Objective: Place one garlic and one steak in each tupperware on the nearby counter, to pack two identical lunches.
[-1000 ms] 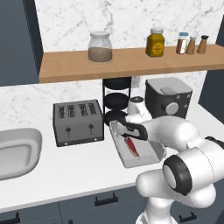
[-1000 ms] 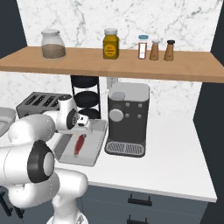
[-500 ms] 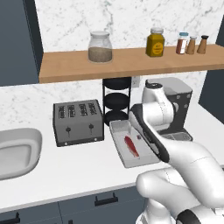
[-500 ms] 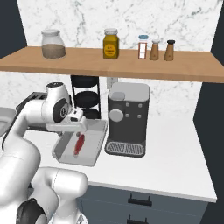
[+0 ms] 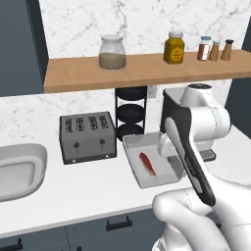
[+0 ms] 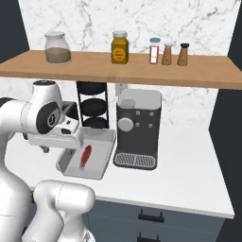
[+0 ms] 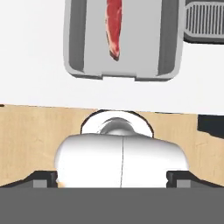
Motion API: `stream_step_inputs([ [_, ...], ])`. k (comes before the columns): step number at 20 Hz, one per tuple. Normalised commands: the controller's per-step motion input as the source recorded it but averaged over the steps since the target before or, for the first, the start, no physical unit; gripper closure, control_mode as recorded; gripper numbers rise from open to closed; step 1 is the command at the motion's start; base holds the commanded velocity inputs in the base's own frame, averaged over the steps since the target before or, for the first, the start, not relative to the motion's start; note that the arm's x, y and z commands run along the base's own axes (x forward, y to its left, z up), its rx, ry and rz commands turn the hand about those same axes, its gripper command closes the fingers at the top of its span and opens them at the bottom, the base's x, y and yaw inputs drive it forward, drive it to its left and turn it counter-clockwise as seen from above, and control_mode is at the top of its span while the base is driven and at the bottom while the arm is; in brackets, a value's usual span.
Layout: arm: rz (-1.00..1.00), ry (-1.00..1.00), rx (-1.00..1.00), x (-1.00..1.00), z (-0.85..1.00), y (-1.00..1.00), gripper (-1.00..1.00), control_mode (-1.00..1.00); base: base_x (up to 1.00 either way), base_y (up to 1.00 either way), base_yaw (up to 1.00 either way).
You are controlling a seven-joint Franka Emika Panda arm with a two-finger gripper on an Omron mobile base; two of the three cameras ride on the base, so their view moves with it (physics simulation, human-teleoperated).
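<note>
One steak (image 5: 147, 163) strip lies in one grey tupperware (image 5: 138, 179)

We see a matt grey plastic tupperware (image 5: 169, 176), a glossy raw red steak (image 5: 147, 163), a wooden shelf (image 5: 147, 68), a white marble counter (image 5: 88, 186), a brushed-metal toaster (image 5: 87, 137)

The steak (image 5: 147, 163) lies in the tupperware (image 5: 134, 169) on the counter (image 5: 73, 186), toaster (image 5: 87, 137) to its left, coffee machine (image 6: 137, 127) to its right, rack (image 5: 131, 112) behind.
</note>
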Motion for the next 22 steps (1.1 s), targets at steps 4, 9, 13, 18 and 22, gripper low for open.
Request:
stream_step_inputs([
  [4,0.0,-0.04,0.02,-0.85,0.31,-0.03,-1.0,-1.0,0.0,0.0,0.0],
  [9,0.0,0.0,0.0,0.0,0.0,0.0,-1.0,-1.0,0.0,0.0,0.0],
  [13,0.0,0.0,0.0,-0.09,0.0,0.0,-1.0,1.0,-0.24,-0.01,-0.01],
  [18,0.0,0.0,0.0,0.0,0.0,0.0,-1.0,1.0,-1.0,-0.49,-0.23],
  [22,0.0,0.0,0.0,0.0,0.0,0.0,-1.0,1.0,-1.0,-0.64,-0.38],
])
